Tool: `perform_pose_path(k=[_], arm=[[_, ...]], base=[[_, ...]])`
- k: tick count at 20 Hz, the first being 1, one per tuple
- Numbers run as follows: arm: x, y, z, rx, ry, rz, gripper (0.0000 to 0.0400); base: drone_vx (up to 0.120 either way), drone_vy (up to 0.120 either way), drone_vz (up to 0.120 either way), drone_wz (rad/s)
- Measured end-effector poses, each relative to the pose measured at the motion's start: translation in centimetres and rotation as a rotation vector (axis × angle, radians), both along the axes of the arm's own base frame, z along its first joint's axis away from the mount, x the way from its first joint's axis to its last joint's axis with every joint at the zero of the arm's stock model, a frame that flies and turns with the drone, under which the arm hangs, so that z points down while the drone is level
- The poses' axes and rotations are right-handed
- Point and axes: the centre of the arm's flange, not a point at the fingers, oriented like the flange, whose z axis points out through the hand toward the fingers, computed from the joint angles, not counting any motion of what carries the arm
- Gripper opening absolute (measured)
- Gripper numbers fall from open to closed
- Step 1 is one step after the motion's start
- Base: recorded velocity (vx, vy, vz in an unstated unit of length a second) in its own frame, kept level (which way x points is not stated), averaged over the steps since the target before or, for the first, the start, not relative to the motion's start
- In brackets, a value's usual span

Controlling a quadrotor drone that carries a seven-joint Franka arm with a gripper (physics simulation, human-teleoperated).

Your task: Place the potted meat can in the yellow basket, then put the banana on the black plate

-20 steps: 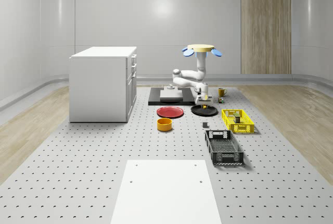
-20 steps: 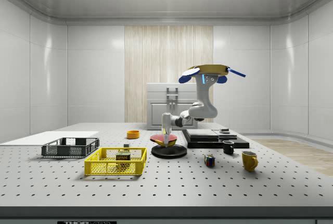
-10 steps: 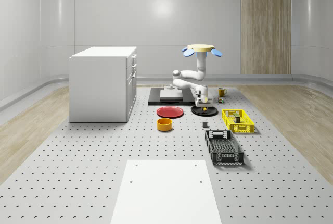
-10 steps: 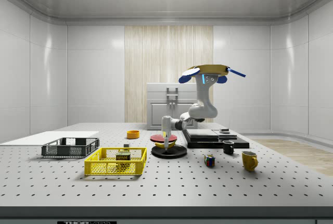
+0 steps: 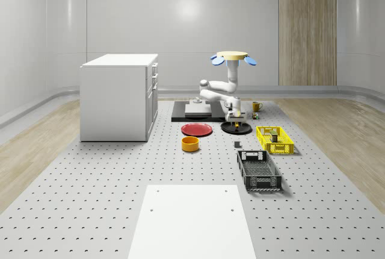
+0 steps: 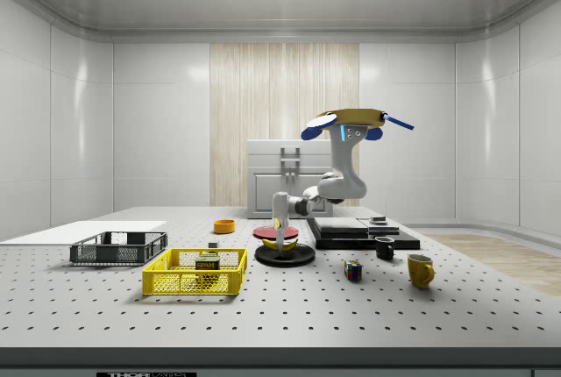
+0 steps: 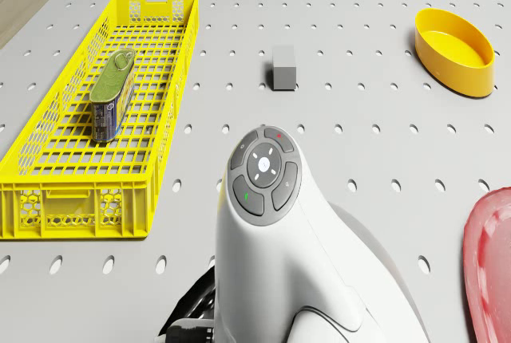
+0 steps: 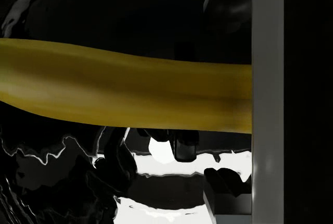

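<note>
The quadrotor drone with the tan disc body and blue rotors (image 6: 349,119) is being seen hovering above the perforated grey table (image 5: 96,180), just beyond the glossy black round plate (image 6: 285,256), which is being taken as the landmark. The white jointed arm (image 6: 337,184) is being seen reaching down from the drone towards the plate, and the two-finger gripper (image 6: 280,238) is being held directly over the plate's middle, close to its surface. The curved yellow banana (image 8: 125,91) is being seen between the opened fingers (image 8: 266,99), not gripped; in the wrist view the grey fingers are being seen clear of the banana's sides, with the shiny plate surface directly behind the fruit. Whether the banana is already touching the plate cannot be told. The yellow plastic mesh basket (image 7: 156,64) is being seen near the plate, on the side nearer the side camera, and the small potted meat can with the green label (image 7: 110,96) is lying inside it. A flat red round plate (image 5: 197,129) is lying just beside the black plate, an orange-yellow bowl (image 7: 453,50) near it, and a small grey block (image 7: 283,67) between the basket and the bowl.
</note>
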Motion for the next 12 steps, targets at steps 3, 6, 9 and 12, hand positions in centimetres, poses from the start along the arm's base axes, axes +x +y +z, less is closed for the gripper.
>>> perform_pose_path(k=[3, 6, 9, 12], arm=[[0.0, 0.0, -1.4, -0.003, 0.001, -0.007, 0.0392], [0.0, 0.0, -2.5, -0.004, 0.001, -0.011, 0.0396], [0.0, 0.0, -3.2, -0.005, 0.002, -0.014, 0.0398], [0.0, 0.0, -3.5, -0.005, 0.002, -0.015, 0.0399]], base=[[0.000, 0.000, 0.000, 0.000], [0.000, 0.000, 0.000, 0.000], [0.000, 0.000, 0.000, 0.000], [0.000, 0.000, 0.000, 0.000]])
